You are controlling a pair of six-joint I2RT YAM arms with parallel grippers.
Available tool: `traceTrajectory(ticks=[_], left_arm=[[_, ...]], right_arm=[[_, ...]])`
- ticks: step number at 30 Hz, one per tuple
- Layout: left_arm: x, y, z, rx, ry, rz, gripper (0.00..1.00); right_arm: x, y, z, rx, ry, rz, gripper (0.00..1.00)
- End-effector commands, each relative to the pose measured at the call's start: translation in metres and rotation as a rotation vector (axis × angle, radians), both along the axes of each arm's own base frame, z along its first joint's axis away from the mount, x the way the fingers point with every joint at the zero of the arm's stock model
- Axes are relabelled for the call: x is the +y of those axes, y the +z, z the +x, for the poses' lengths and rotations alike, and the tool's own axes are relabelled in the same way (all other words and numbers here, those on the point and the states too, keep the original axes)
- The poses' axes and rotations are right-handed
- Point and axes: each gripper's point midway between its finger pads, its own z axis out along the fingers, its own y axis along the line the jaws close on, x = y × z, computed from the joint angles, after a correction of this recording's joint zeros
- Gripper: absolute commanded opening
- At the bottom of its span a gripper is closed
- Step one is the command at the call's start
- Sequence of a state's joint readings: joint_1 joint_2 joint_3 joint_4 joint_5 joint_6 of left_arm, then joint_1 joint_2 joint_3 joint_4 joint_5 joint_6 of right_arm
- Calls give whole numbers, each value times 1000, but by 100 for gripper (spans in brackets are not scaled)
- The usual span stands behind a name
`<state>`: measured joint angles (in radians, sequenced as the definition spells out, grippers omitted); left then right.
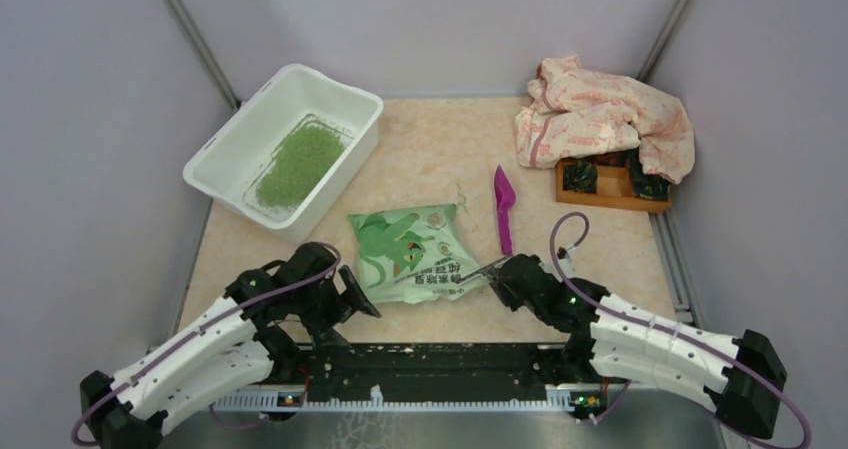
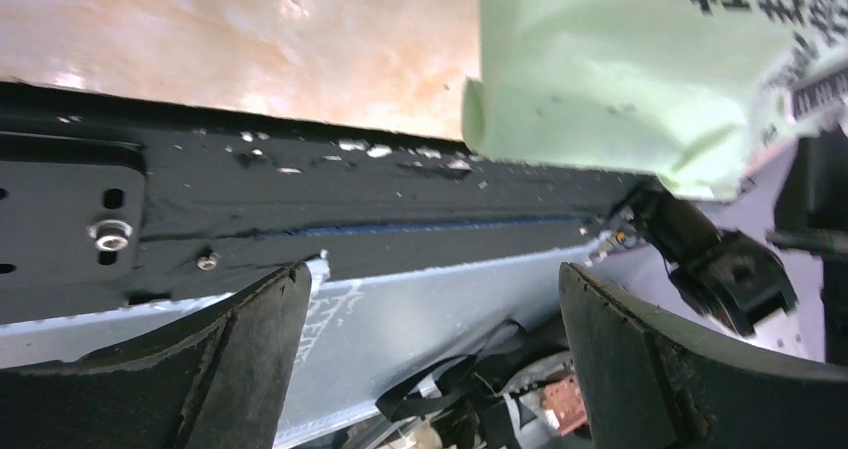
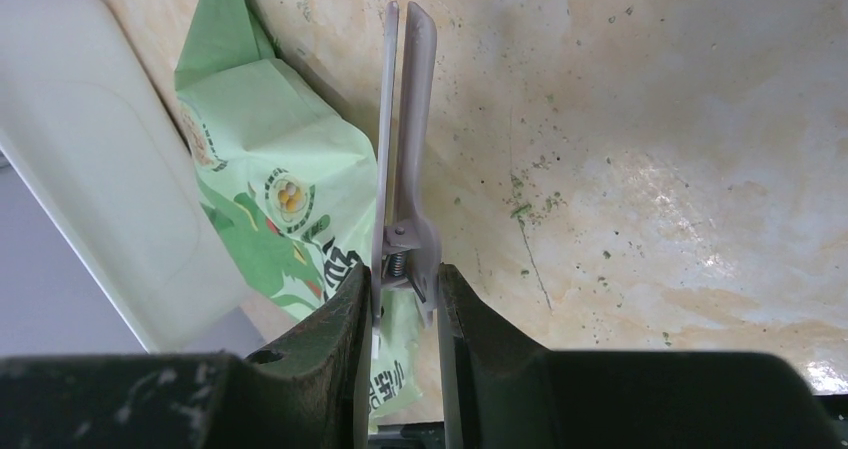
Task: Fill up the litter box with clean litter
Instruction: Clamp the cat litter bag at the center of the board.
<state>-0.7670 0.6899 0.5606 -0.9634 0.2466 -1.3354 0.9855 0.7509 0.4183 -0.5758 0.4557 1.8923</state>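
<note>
We found the white litter box (image 1: 235, 134) at the far left of the table (image 1: 430, 159). It was a rigid tub that we judged light enough to slide, so better left standing where it was. It held only a thin patch of the clean litter (image 1: 298, 162), loose green granules spread along most of the floor with the edges of the floor bare. The light green printed litter bag (image 1: 415, 254) lay flat near the arms, close beside the tub. It looked soft, slack and slippery, and likely to sag and shift its weight, so we reckoned a hold on a top corner or seam would serve best. A pink-printed cloth (image 1: 600, 119) was draped over the orange wooden tray (image 1: 610, 201) at the far right. Its visible compartments held small dark objects we could not identify. A purple scoop (image 1: 503, 209) lay on the table between bag and tray. The right gripper (image 3: 405, 304) was clamped on the hinge end of a grey spring clip (image 3: 415, 119), whose arms ran alongside the bag's edge. The left gripper (image 2: 435, 289) hung spread wide and empty beside the bag's near corner. The granules, we judged, would pour freely and scatter.
</note>
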Motion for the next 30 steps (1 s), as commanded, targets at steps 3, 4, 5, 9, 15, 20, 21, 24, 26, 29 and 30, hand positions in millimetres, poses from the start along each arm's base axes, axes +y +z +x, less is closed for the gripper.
traceTrajectory(ticks=[3,4,5,9,15,20,21,24,26,29,30], left_arm=[[22,-20,27,-27,156,197,99],[23,-19,31,-39,166,207,99],[20,-16,34,-49,171,195,99],[4,4,46,-113,177,95,99],[-3,7,52,-129,229,24,99],[-4,-13,46,-65,231,41,99],[-4,-16,45,-54,228,54,99],[-5,-22,45,-43,224,71,99],[-5,-24,47,-40,228,72,99],[-6,-27,49,-43,242,73,99],[-6,-28,50,-43,248,76,99]], right_arm=[[-1,4,1,-37,7,10,0],[-1,3,0,-36,6,10,0],[-2,3,0,-36,5,14,0],[-4,2,-1,-39,4,20,0],[-5,-1,-3,-38,4,27,0],[-6,-1,-3,-37,3,30,0],[-6,-1,-3,-38,1,31,0],[-5,-1,-3,-39,2,35,0],[-5,-1,-3,-39,2,38,0],[-4,0,-3,-39,3,41,0],[-4,-1,-3,-39,3,40,0]])
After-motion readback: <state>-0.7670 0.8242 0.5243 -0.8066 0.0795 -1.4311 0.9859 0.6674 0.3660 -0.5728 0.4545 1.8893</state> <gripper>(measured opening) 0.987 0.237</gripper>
